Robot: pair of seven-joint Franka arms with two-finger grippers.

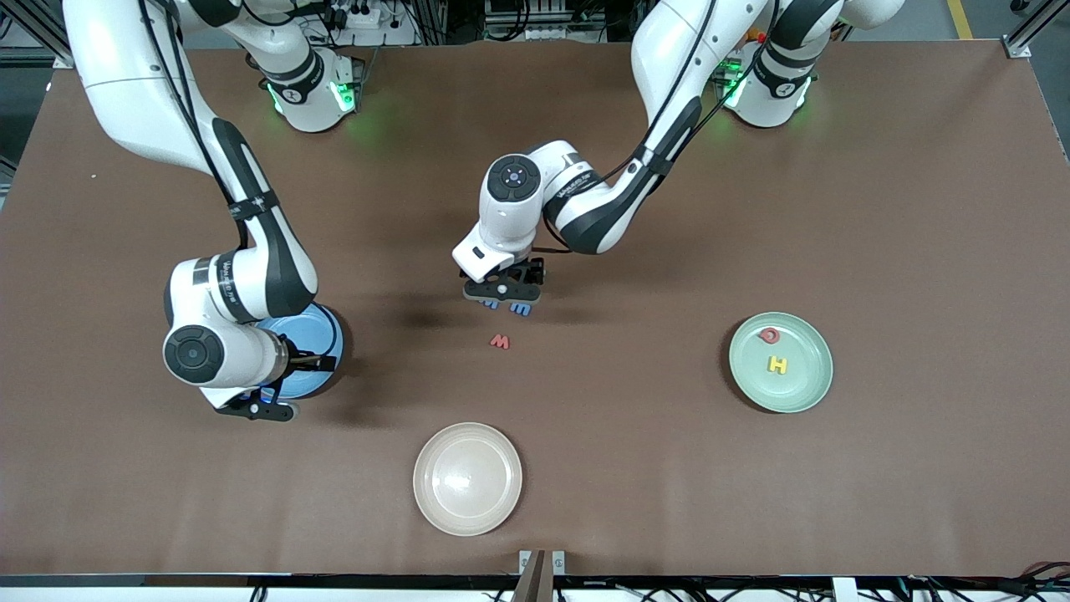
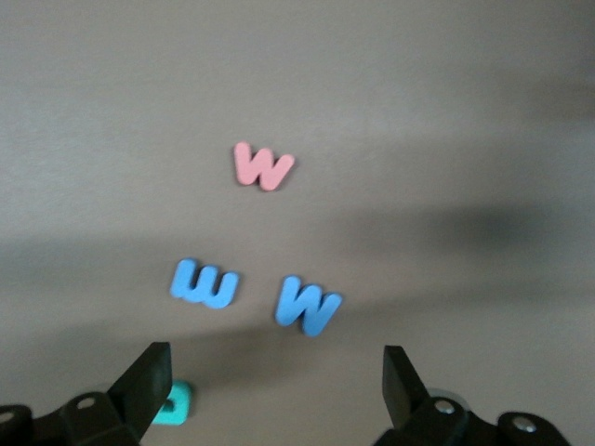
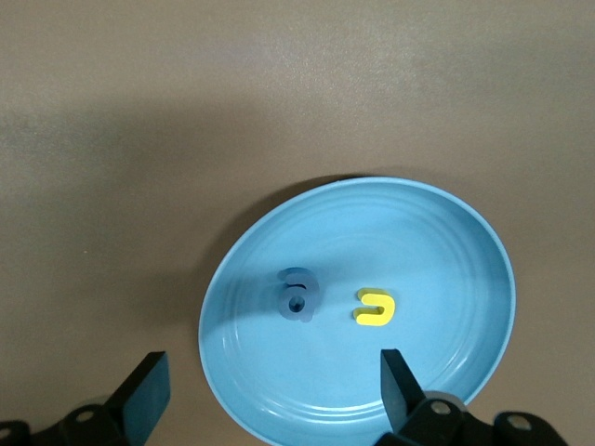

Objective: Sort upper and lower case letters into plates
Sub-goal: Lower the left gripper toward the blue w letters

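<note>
My left gripper [image 1: 501, 291] [image 2: 276, 367] hangs open over the middle of the table. Two blue letters [image 2: 204, 283] [image 2: 308, 304] lie just past its fingertips, and a teal letter [image 2: 175, 405] is by one finger. A red w [image 1: 500, 341] [image 2: 263, 166] lies nearer the front camera. My right gripper [image 1: 267, 410] [image 3: 274, 373] hangs open over the sky blue plate [image 1: 322, 333] [image 3: 465, 242], which holds a dark blue letter [image 3: 297, 295] and a yellow one [image 3: 376, 308]. The mint green plate [image 1: 794, 389] toward the left arm's end holds a red letter [image 1: 769, 336] and a yellow H [image 1: 778, 364].
A beige cream plate [image 1: 467, 478] sits near the table's front edge, between the two coloured plates. Bare brown tabletop [image 1: 635, 435] surrounds the loose letters.
</note>
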